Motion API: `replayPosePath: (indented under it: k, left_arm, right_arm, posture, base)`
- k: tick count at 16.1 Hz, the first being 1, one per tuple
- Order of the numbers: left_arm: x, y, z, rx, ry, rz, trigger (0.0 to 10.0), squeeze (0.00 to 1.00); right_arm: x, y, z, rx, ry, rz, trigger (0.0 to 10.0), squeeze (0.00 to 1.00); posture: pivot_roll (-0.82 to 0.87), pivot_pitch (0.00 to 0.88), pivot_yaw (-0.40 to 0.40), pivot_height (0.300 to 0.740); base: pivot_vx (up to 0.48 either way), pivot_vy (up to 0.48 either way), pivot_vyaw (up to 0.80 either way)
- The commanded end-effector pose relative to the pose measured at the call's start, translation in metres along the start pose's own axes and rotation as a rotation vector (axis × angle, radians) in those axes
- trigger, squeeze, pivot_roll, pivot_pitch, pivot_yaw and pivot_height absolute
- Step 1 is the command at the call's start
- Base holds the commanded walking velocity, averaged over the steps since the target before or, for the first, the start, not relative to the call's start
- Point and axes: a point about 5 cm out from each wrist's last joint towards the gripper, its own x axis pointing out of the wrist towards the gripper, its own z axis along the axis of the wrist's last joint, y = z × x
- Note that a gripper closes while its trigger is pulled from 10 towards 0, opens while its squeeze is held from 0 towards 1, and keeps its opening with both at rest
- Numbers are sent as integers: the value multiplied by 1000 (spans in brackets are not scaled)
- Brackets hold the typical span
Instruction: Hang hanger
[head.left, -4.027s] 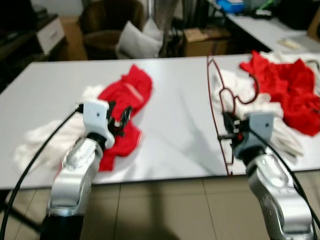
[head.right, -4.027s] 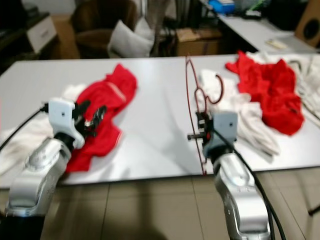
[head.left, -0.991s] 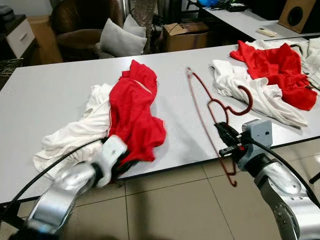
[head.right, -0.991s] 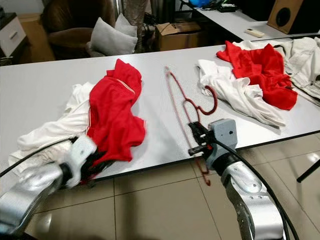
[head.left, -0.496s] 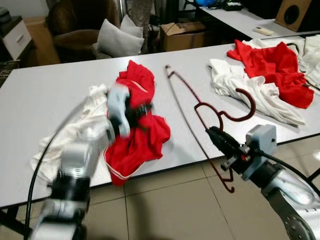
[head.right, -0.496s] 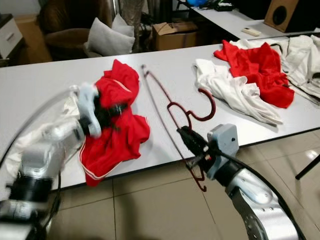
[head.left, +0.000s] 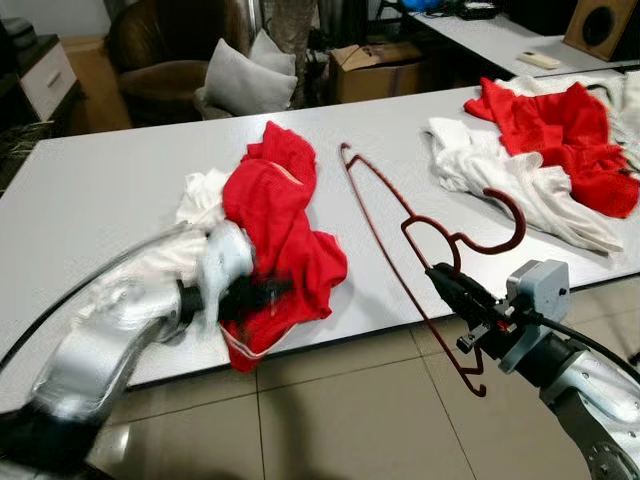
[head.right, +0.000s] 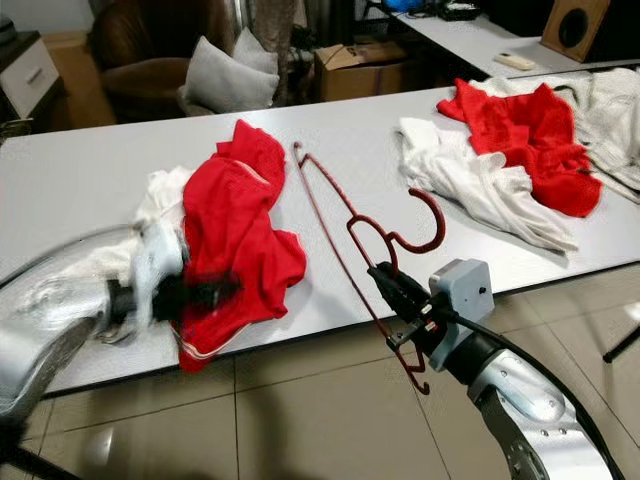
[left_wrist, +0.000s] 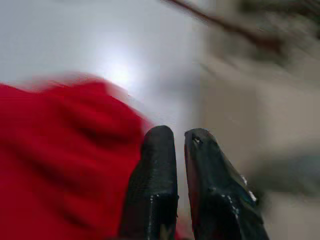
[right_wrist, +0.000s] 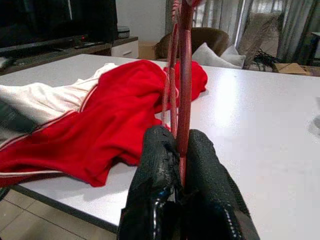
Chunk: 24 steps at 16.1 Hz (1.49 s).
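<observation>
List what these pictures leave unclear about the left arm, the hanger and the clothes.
- Left gripper: motion-blurred in both eye views and the left wrist view; whether it pinches the red garment is unclear.
- White garment: mostly hidden under the red one and behind the blurred left arm.
- Hanger: gripped section hidden between the right gripper fingers.

Dark red hanger (head.left: 430, 250) held tilted above table edge.
</observation>
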Motion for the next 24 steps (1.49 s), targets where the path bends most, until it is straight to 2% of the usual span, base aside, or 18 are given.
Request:
replayPosePath:
  k: [1, 2, 4, 5, 6, 10, 13, 19, 22, 23, 24]
  left_arm:
    - [4, -17, -7, -25, 57, -117, 10000, 1000]
    - [4, -26, -15, -31, 104, -139, 10000, 1000]
    - [6, -22, -22, 29, 152, -58, 10000, 1000]
    - [7, -20, -24, 46, 163, -30, 10000, 298]
    - [9, -14, -28, 105, 202, 49, 10000, 0]
    - [7, -9, -33, 161, 246, 113, 10000, 0]
    - [5, -2, -32, 209, 237, 189, 10000, 0]
    - [0, -2, -39, 244, 294, 191, 10000, 0]
    - [0, -6, -47, 251, 347, 150, 10000, 0]
    - [0, -6, -51, 258, 375, 148, 5333, 0]
    - [0, -4, -53, 262, 388, 162, 2745, 0]
  right_arm:
    - [0, -2, 0, 1, 2, 5, 10000, 0]
    - [0, -3, 0, 1, 4, 6, 10000, 0]
    - [2, -3, 0, 1, 4, 11, 10000, 0]
    - [2, -2, 0, -2, 6, 14, 10000, 0]
    - [3, 1, -1, -14, 9, 22, 10000, 0]
    - [5, 3, -1, -14, 9, 31, 10000, 0]
    - [6, 3, -2, -18, 10, 34, 10000, 0]
    - [7, 2, -2, -22, 12, 36, 10000, 0]
    - [8, 2, -2, -22, 13, 38, 10000, 0]
    - [9, 3, -2, -22, 10, 37, 10000, 0]
    - [10, 3, -2, -24, 9, 36, 10000, 0]
  posture:
    - [-140, 0, 57, 740]
    - [-139, 0, 55, 740]
    - [-138, 0, 53, 740]
    - [-138, 0, 53, 740]
    - [-140, 0, 53, 740]
    - [-140, 0, 52, 740]
    - [-137, 0, 49, 740]
    - [-127, 0, 42, 740]
    - [-128, 0, 44, 740]
    - [-127, 0, 46, 740]
    - [-127, 0, 46, 740]
  base:
    - [0, 0, 0]
    - [0, 0, 0]
    - [0, 0, 0]
    - [0, 0, 0]
    - [0, 0, 0]
    - [0, 0, 0]
    - [0, 0, 0]
    - [0, 0, 0]
    - [0, 0, 0]
    - [0, 0, 0]
    - [0, 0, 0]
